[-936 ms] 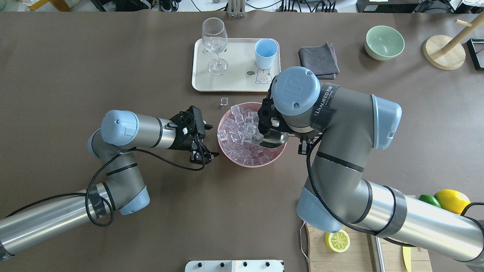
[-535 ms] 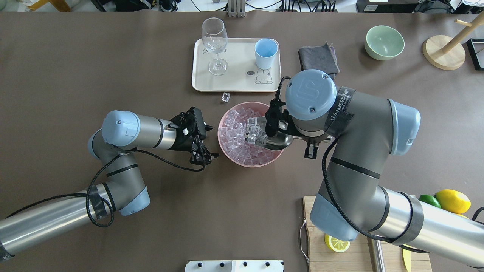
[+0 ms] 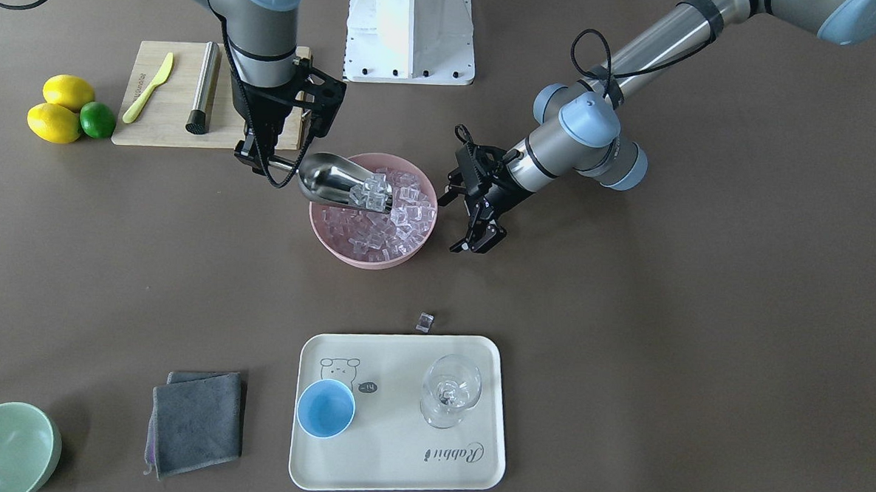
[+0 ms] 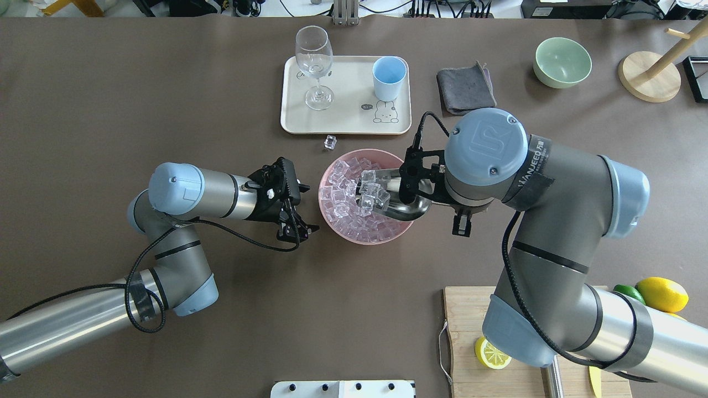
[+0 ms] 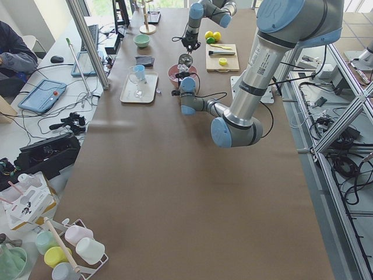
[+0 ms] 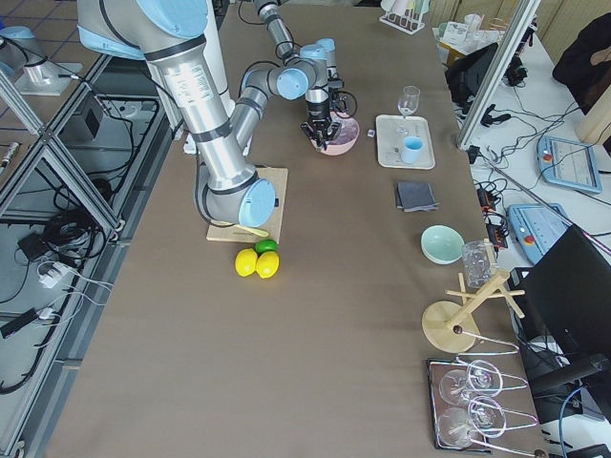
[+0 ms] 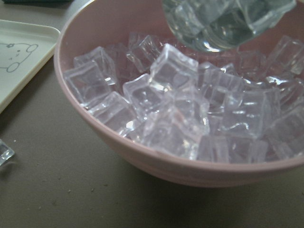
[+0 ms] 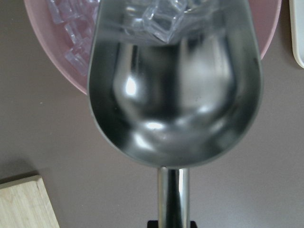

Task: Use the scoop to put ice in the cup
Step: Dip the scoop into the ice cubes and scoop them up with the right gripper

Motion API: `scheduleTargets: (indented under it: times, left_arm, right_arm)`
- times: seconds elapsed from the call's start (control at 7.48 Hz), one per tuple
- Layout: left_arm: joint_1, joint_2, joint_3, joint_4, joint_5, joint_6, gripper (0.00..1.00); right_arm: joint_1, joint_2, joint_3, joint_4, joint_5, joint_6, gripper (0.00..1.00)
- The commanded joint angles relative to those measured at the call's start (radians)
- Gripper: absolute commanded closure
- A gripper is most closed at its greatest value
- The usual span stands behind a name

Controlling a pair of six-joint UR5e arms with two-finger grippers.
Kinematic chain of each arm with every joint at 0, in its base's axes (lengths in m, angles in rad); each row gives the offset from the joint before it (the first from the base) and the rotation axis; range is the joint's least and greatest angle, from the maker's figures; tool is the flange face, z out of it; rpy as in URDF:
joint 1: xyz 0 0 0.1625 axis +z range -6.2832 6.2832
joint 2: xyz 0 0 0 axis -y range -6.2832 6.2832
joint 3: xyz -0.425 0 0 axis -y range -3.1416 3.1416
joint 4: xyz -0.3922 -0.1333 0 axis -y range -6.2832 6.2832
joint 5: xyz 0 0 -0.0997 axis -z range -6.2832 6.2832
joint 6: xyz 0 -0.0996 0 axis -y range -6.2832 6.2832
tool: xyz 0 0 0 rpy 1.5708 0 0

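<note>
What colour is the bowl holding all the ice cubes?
Pink. The bowl shows best in the exterior front-facing view.

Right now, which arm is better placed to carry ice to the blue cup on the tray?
Right. The right gripper holds the scoop, loaded with ice, above the pink bowl. The left gripper hangs open and empty beside that bowl. The cup stands on the tray, nearer the right arm's side.

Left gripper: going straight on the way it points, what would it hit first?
Most likely the side of the bowl, right ahead of the left gripper; height is hard to judge.
</note>
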Motion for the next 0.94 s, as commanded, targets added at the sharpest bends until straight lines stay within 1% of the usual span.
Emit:
scheduleTargets:
  times: [0.0,0.27,0.53,0.8]
  left_arm:
    - [-0.001,0.001,0.0,-0.001,0.002,-0.002,0.02]
    - [-0.003,0.066,-0.029,-0.039,0.0,0.0,0.02]
    - [-0.014,0.064,-0.029,-0.037,-0.002,-0.002,0.02]
    - [-0.023,0.068,-0.031,-0.037,-0.008,-0.003,0.02]
  right_arm:
    - [0.0,-0.091,0.086,0.108,0.001,0.029,1.0]
    - [0.0,-0.125,0.09,0.281,-0.002,0.104,1.0]
    - [0.0,-0.146,0.1,0.457,-0.011,0.179,1.0]
    - [0.0,-0.174,0.102,0.652,-0.047,0.239,1.0]
